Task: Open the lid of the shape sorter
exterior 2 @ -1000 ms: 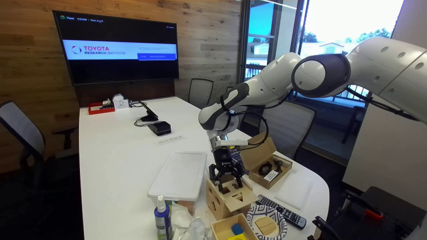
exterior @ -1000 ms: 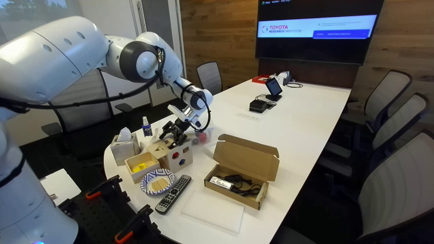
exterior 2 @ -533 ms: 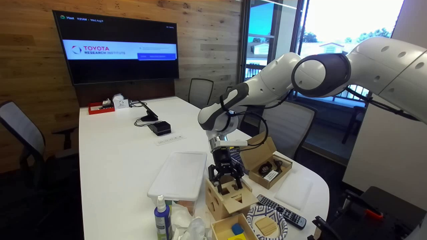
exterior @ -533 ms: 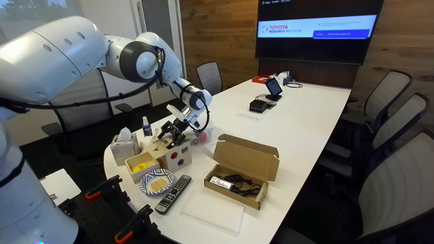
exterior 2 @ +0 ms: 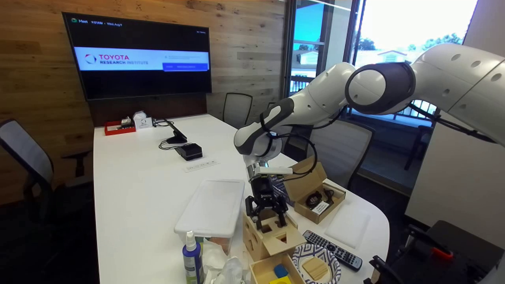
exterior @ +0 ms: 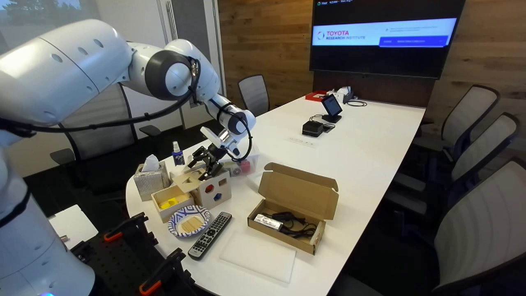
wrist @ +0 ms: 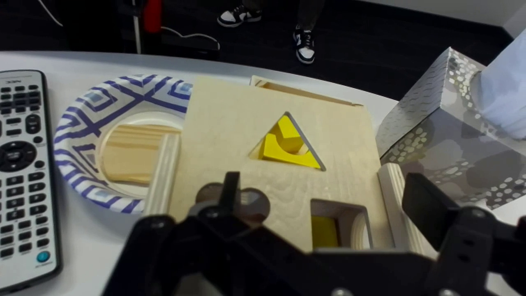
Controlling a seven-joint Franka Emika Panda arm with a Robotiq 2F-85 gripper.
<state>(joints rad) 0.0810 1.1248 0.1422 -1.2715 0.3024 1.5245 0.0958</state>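
Note:
The shape sorter, a light-wood cube with red and blue pieces seen through its holes, stands on the table in both exterior views. Its lid is slid partly out over the wooden tray, with an open gap behind it. In the wrist view the lid shows a triangular, a square and a joined round hole between two side rails. My gripper is open, pointing down over the lid. In the wrist view, one finger is at the round hole, perhaps inside it; the other is beyond the far rail.
A wooden tray with yellow and blue pieces and a patterned bowl stand close by. A tissue box, a remote, an open cardboard box, a plastic bin and a spray bottle surround them.
My gripper has moved slightly toward the robot base. The lid has slid a little further out the same way. The shape sorter and the bowl have shifted slightly with it.

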